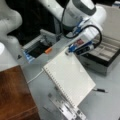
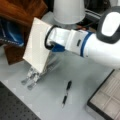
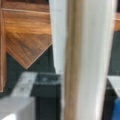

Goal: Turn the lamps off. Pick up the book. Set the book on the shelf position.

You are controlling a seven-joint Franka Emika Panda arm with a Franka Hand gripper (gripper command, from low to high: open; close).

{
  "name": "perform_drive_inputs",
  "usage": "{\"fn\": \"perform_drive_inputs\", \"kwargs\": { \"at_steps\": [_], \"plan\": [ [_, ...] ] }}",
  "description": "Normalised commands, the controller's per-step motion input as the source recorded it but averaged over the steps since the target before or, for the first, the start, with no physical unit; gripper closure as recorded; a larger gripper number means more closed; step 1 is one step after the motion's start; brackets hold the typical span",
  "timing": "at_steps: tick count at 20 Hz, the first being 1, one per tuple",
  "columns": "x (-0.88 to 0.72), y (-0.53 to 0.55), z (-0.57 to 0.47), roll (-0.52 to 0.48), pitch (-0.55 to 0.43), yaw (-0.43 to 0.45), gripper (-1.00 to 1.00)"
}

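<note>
Wrist view — book (image 3: 82,60) upright before wooden shelf (image 3: 27,37)

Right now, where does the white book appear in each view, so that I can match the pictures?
A front view: the book fills the centre, tilted, the pincer at its top edge.
A front view: book at left, raised.
Wrist view: book edge-on, centre-right.
Shared landmark: the brown shelf.
</note>
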Motion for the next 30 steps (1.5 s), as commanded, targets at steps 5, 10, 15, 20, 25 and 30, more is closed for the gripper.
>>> {"fn": "perform_drive_inputs", "kwargs": {
  "at_steps": [5, 10, 15, 20, 25, 30],
  "plan": [
    [0.23, 0.10, 0.43, -0.219, 0.067, -0.135, 1.00],
    [0.20, 0.09, 0.42, -0.205, 0.063, -0.143, 1.00],
    [0.15, 0.09, 0.29, -0.153, 0.034, -0.244, 1.00],
    [0.15, 0.12, 0.20, -0.077, 0.009, -0.389, 1.00],
    [0.19, 0.14, 0.12, 0.013, -0.052, -0.548, 1.00],
    [0.23, 0.14, 0.03, 0.040, -0.070, -0.572, 1.00]
  ]
}}
